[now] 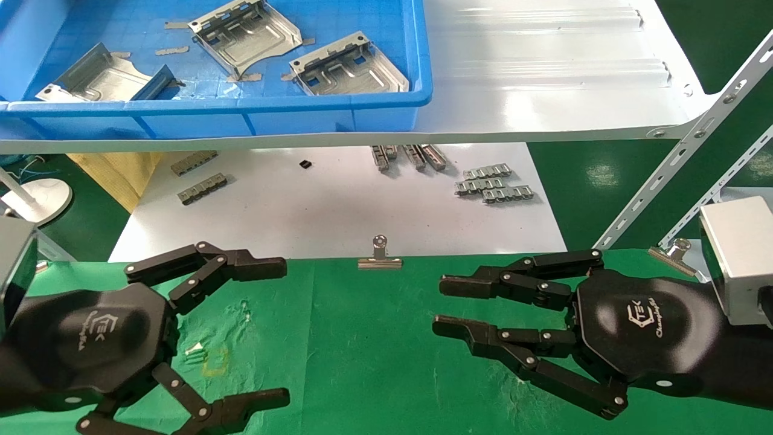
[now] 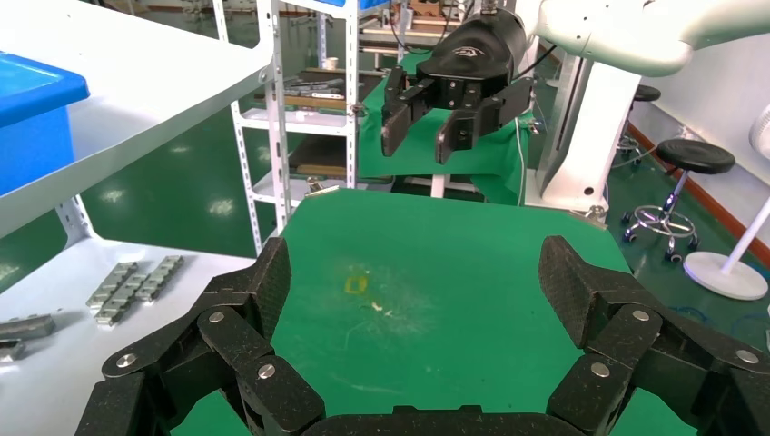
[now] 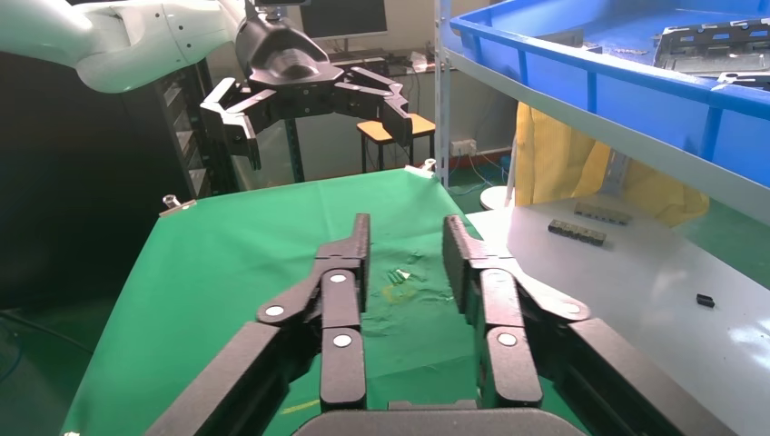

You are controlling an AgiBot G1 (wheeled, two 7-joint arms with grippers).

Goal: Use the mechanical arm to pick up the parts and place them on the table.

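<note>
Three parts sit in a blue plastic bin (image 1: 338, 115) on the glossy white shelf (image 1: 543, 72), none on the table (image 1: 362, 338). Middle part (image 1: 244, 36) and right part (image 1: 349, 65): silvery stamped sheet metal, roughly square, embossed channels, rectangular cut-outs showing blue through, folded rims, one curved edge. Left part (image 1: 99, 77) lies tilted, partly hidden by the bin wall. Flat grey tape pieces (image 1: 172, 51) lie beside them.

Table is wrinkled green cloth, a faint yellow square mark (image 1: 214, 362) on it, and a silver binder clip (image 1: 379, 258) on the far edge.

Left gripper (image 1: 284, 329) hovers over the table's left side, fingers spread, empty; glossy hexagonal palm with white logo, lower part cut off by the frame. Right gripper (image 1: 439, 305) hovers over the right side, jointed black fingers partly closed, holding nothing, silver box wrist (image 1: 737, 260) cut off.

Below the shelf, a white board (image 1: 338, 211) carries small grey linked metal strips (image 1: 492, 184); a tiny black item (image 1: 305, 164) is hard to make out.
</note>
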